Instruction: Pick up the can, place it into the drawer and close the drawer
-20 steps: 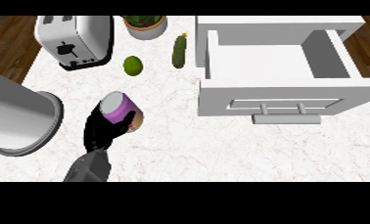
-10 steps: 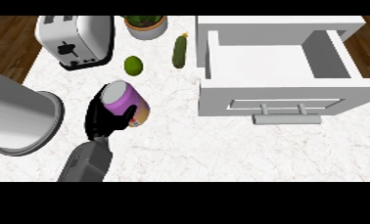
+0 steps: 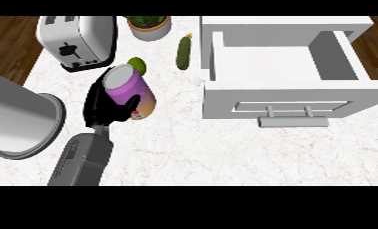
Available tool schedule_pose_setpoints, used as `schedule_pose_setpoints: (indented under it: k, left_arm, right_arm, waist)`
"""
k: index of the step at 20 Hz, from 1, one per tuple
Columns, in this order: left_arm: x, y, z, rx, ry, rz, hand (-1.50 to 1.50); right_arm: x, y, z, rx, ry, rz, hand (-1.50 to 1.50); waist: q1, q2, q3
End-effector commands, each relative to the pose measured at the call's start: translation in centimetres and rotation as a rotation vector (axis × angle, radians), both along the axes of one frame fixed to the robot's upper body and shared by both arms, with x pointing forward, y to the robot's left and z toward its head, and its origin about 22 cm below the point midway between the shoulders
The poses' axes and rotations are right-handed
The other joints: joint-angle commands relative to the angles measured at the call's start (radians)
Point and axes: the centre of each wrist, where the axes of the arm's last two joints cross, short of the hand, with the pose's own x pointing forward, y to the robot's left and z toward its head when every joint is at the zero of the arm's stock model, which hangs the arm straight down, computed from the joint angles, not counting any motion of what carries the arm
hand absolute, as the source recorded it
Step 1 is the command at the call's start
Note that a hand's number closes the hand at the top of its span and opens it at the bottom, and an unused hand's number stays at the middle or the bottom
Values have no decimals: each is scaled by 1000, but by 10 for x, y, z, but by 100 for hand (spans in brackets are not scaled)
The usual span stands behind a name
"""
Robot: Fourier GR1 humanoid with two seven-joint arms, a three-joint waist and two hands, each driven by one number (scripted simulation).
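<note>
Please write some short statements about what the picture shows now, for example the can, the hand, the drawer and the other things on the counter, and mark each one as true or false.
1. The left hand is curled round the purple can with a silver top. True.
2. The white drawer is closed. False: it is pulled open and its inside shows.
3. The purple can lies inside the drawer. False: it is in the left hand, to the left of the drawer.
4. A long green cucumber lies on the white marble counter between the potted plant and the drawer. True.
5. The silver toaster stands to the right of the drawer. False: it stands at the far left.
</note>
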Motion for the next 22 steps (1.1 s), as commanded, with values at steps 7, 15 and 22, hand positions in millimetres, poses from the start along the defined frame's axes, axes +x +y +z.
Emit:
schedule_pose_setpoints:
  k: [7, 15, 22]
  left_arm:
    - [22, -40, 94, 59, -77, -38, 150]
    - [34, -80, 137, 103, -111, -44, 150]
    - [49, -89, 183, 119, -95, -51, 150]
  right_arm:
    - [-5, 1, 1, 2, -5, 3, -150]
    - [-9, -3, -6, 19, -6, -4, -150]
    - [14, 12, -5, 22, -11, -9, -150]
  waist:
    - [-4, 0, 0]
    - [-9, 1, 0]
    - [-3, 2, 0]
